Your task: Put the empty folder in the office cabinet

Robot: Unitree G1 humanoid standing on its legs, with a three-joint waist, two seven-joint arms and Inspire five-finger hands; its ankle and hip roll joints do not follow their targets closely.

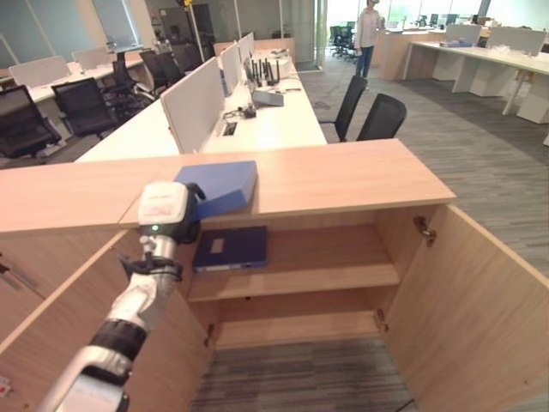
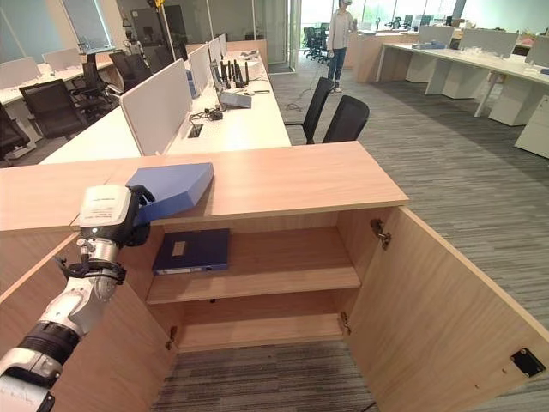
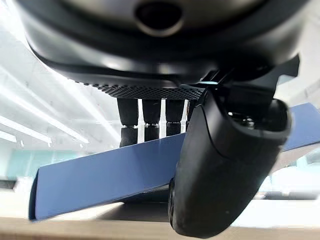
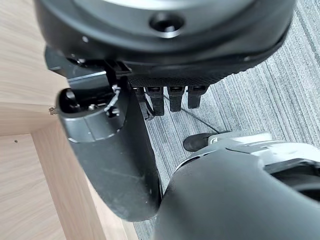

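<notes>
A light blue folder [image 1: 223, 184] rests tilted on the wooden top [image 1: 343, 176] of the open office cabinet, its near corner lifted over the front edge. My left hand [image 1: 167, 215] is closing on that corner: in the left wrist view its fingers [image 3: 145, 120] lie over the folder [image 3: 100, 175] and its thumb [image 3: 225, 165] curls beneath. A darker blue folder [image 1: 230, 247] lies flat on the cabinet's upper shelf [image 1: 326, 275]. My right hand [image 4: 110, 150] hangs beside a cabinet door above the carpet, fingers relaxed, holding nothing.
Both cabinet doors stand open: the right door [image 1: 480, 292] swings out toward me, the left door [image 1: 51, 318] runs under my left arm. Behind the cabinet are desks with screens and two black chairs [image 1: 377, 116]. A person [image 1: 369, 34] stands far back.
</notes>
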